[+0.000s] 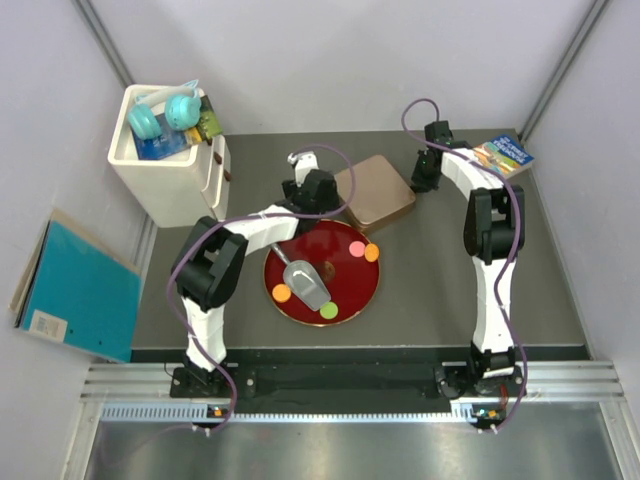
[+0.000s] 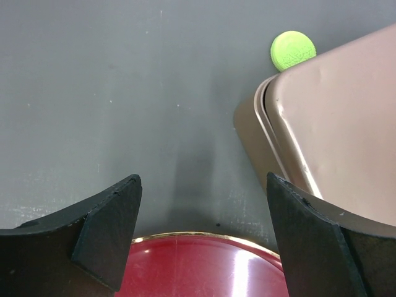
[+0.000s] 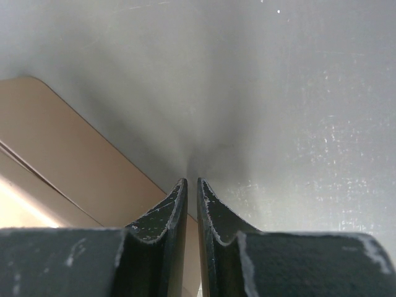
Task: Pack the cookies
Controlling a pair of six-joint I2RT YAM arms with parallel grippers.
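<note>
left gripper (image 2: 203,180) hangs wide open and empty over the far rim of the red plate (image 2: 204,263). right gripper (image 3: 192,182) is closed on nothing, just right of the rose-gold tin (image 1: 375,190). five cookies (image 1: 372,253) lie on the plate around a metal scoop (image 1: 305,283). a green cookie (image 2: 293,50) sits on the table (image 2: 124,93) by the tin's far left corner.

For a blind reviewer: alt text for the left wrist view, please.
The left gripper hangs open and empty over a dark table. A red plate shows its rim below it, a tan tin lies at right, and a green cookie sits by the tin's far corner.
</note>
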